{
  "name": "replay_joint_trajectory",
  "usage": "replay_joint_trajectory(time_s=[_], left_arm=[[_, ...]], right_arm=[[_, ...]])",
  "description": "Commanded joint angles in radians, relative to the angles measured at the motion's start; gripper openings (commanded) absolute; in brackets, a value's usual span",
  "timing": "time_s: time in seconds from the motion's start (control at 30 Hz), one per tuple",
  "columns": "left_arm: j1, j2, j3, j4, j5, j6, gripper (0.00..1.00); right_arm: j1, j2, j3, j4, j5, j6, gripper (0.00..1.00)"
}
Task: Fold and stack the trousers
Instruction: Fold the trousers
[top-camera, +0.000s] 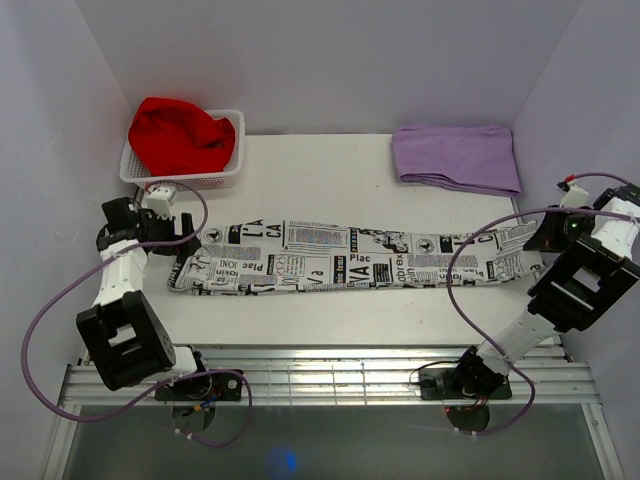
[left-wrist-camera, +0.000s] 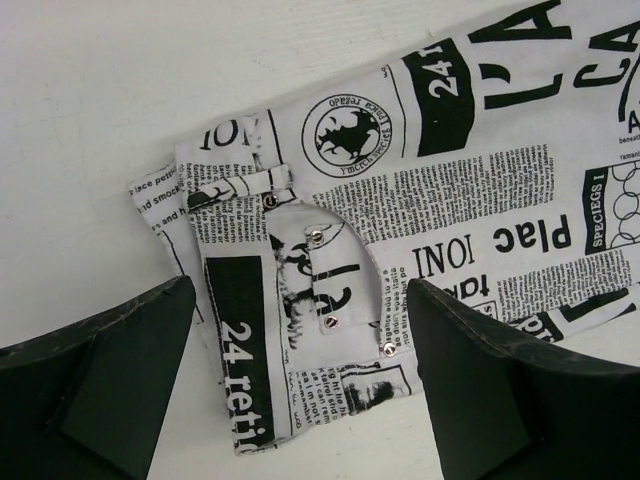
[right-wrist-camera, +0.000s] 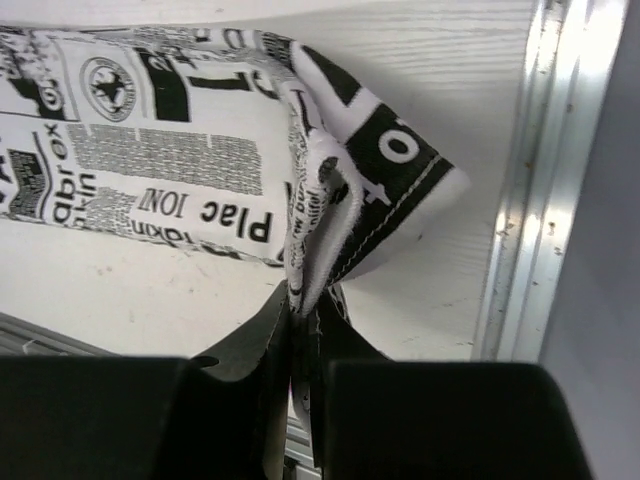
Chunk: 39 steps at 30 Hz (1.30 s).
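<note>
The newspaper-print trousers (top-camera: 350, 257) lie stretched left to right across the white table. My left gripper (top-camera: 186, 250) is open at their left end. In the left wrist view its two dark fingers (left-wrist-camera: 100, 385) stand on either side of the waist corner (left-wrist-camera: 300, 300), with pocket rivets and a belt loop between them, and hold nothing. My right gripper (top-camera: 545, 240) is at the right end. In the right wrist view it (right-wrist-camera: 305, 320) is shut on a pinched fold of the trouser leg end (right-wrist-camera: 330, 190), lifted a little off the table.
A white basket (top-camera: 190, 182) with a red cloth (top-camera: 180, 135) stands at the back left. A folded lilac cloth (top-camera: 455, 155) lies at the back right. A metal rail (top-camera: 330, 365) runs along the near edge, and a metal strip (right-wrist-camera: 525, 200) borders the table's right side.
</note>
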Motion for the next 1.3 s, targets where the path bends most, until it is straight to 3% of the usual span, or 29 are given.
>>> replay_joint_trajectory(time_s=[0.0, 0.2, 0.4, 0.57, 0.83, 1.27], left_arm=[[-0.003, -0.015, -0.025, 0.029, 0.007, -0.027, 0.98], [-0.003, -0.014, -0.067, 0.017, 0.024, -0.024, 0.98], [-0.003, -0.021, -0.119, 0.025, 0.015, -0.021, 0.98], [-0.003, 0.011, -0.151, 0.031, -0.027, -0.019, 0.98], [-0.003, 0.022, -0.183, 0.060, -0.054, -0.022, 0.98], [-0.005, 0.029, -0.196, 0.060, -0.051, -0.025, 0.98]], right_arm=[[0.033, -0.037, 0.018, -0.059, -0.147, 0.011, 0.08], [0.269, -0.174, -0.139, 0.092, -0.360, 0.216, 0.08], [0.529, -0.278, -0.316, 0.505, -0.405, 0.581, 0.08], [0.786, -0.332, -0.482, 0.928, -0.298, 0.905, 0.08], [1.072, -0.205, -0.507, 1.146, -0.199, 1.072, 0.08], [1.259, 0.007, -0.433, 1.317, -0.115, 1.240, 0.08]])
